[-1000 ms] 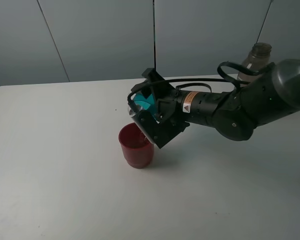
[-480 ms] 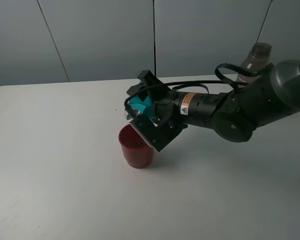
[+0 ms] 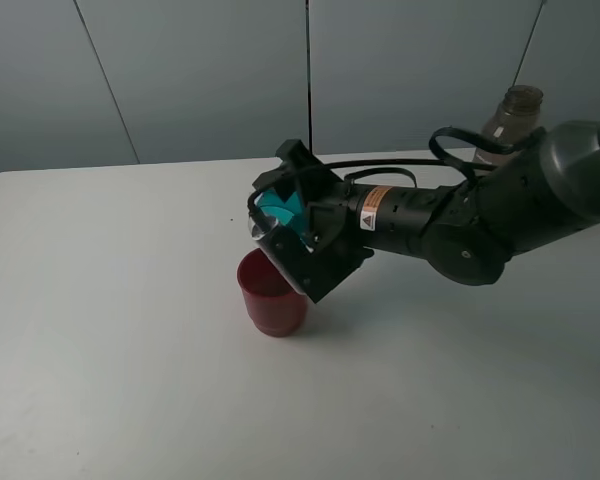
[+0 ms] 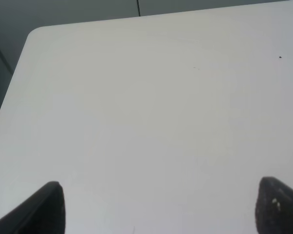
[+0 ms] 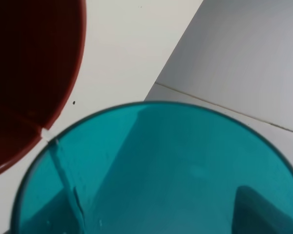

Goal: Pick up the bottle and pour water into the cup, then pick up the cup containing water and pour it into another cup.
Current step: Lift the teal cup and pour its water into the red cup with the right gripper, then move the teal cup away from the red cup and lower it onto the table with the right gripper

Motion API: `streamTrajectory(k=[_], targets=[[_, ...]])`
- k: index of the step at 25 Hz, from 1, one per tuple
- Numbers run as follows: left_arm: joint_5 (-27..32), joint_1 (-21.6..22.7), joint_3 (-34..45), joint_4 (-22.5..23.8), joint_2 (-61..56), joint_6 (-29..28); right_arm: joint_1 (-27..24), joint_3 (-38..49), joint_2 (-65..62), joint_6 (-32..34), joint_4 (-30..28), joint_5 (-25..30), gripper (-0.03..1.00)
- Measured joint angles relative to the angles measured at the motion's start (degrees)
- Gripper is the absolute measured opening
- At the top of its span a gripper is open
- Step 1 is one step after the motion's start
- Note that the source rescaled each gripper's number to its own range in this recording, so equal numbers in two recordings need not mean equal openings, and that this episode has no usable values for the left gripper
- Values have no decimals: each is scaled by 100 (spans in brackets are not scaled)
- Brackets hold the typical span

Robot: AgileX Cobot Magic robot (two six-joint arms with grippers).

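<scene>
My right gripper is shut on the teal cup and holds it tipped over, its mouth toward the left, just above the red cup standing on the white table. In the right wrist view the teal cup fills the picture with the red cup's rim close beside its mouth. The smoky-brown bottle stands upright at the back right, partly hidden by my right arm. My left gripper is open over bare table; it is out of the high view.
The table's far edge meets a grey panelled wall. The table's rounded corner shows in the left wrist view. My right arm stretches across the right half of the table.
My right gripper has shifted slightly left with the teal cup, keeping it tilted over the red cup. Bottle and red cup have not moved.
</scene>
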Motion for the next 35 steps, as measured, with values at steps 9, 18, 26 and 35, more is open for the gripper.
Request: streamTrajectory(k=[9, 18, 26, 35], targets=[[0, 0, 0, 0, 0, 0, -230, -491, 0, 3908, -407, 11, 7], [0, 0, 0, 0, 0, 0, -1513, -897, 206, 9221, -1520, -598, 7], [0, 0, 0, 0, 0, 0, -1805, -902, 967, 9786, -1529, -598, 7], [0, 0, 0, 0, 0, 0, -1805, -911, 1477, 9820, -1554, -561, 7]])
